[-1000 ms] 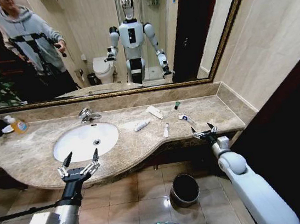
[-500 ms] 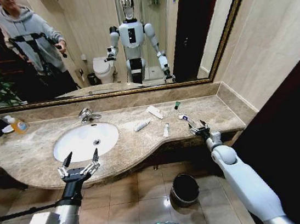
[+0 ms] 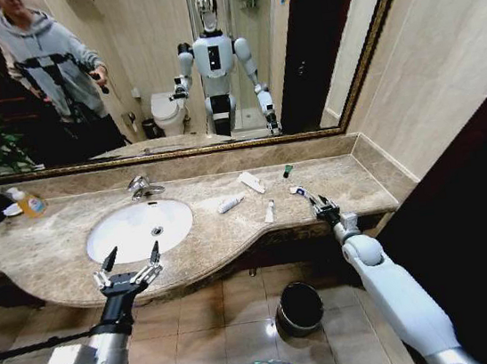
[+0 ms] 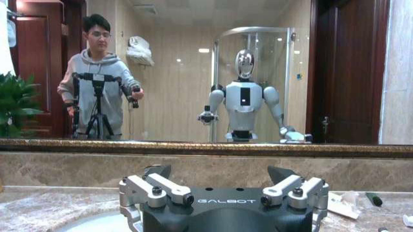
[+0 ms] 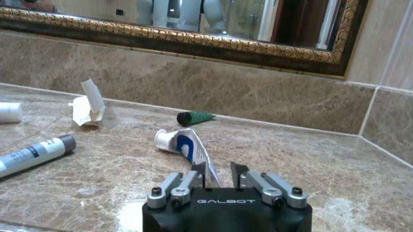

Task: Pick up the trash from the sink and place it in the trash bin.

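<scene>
The trash lies on the marble counter right of the sink (image 3: pixel 108 245): a white tube (image 3: pixel 231 203), a small tube (image 3: pixel 269 212), a flat packet (image 3: pixel 251 182), a green-capped piece (image 3: pixel 287 171) and a white-and-blue tube (image 3: pixel 299 191). My right gripper (image 3: pixel 320 207) reaches over the counter's front edge to that tube. In the right wrist view the right gripper (image 5: pixel 219 172) has its fingers drawn close on the flat tail of the white-and-blue tube (image 5: pixel 183 143). My left gripper (image 3: pixel 130 262) hangs open before the basin's front edge. The trash bin (image 3: pixel 300 306) stands on the floor below.
A chrome faucet (image 3: pixel 143 187) stands behind the basin and an orange soap bottle (image 3: pixel 29 204) at the far left. The side wall closes the counter on the right. In the right wrist view a torn packet (image 5: pixel 87 104) and a grey-capped tube (image 5: pixel 36 153) lie nearby.
My right gripper has moved forward over the counter edge to the white-and-blue tube, and its fingers have gone from wide apart to narrow. The left arm has not moved.
</scene>
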`<state>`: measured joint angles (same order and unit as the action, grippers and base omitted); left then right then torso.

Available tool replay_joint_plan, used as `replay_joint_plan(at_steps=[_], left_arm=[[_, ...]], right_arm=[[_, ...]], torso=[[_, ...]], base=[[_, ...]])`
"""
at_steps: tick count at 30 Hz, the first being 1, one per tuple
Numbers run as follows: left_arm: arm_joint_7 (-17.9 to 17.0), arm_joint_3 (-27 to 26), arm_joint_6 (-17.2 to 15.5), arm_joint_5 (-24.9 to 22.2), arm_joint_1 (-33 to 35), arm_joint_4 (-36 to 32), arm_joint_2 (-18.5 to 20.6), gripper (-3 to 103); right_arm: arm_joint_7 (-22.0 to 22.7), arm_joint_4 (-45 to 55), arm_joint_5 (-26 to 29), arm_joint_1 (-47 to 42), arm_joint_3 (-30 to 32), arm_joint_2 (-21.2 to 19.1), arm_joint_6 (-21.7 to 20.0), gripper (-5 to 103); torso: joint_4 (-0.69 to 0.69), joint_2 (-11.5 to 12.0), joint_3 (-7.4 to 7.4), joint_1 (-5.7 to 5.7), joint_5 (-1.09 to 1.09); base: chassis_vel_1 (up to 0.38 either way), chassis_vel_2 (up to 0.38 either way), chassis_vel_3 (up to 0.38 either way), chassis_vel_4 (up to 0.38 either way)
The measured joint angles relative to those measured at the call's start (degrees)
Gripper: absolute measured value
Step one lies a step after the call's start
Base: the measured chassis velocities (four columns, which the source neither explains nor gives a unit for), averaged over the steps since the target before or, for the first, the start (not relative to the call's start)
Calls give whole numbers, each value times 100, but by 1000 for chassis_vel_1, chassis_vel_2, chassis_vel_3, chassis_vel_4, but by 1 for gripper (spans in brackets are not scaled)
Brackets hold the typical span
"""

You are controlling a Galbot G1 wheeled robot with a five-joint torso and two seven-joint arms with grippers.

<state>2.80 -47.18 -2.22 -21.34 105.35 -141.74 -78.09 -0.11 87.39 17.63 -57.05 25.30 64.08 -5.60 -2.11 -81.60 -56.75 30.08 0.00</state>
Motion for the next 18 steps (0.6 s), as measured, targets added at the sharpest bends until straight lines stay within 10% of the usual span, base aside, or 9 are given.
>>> replay_joint_plan(at_steps=[18], left_arm=[[0, 0, 0, 0, 0, 0, 0, 100]], right_arm=[[8, 318, 46, -237, 245, -75, -23, 0]], torso=[[0, 0, 0, 0, 0]], base=[[0, 0, 0, 0]])
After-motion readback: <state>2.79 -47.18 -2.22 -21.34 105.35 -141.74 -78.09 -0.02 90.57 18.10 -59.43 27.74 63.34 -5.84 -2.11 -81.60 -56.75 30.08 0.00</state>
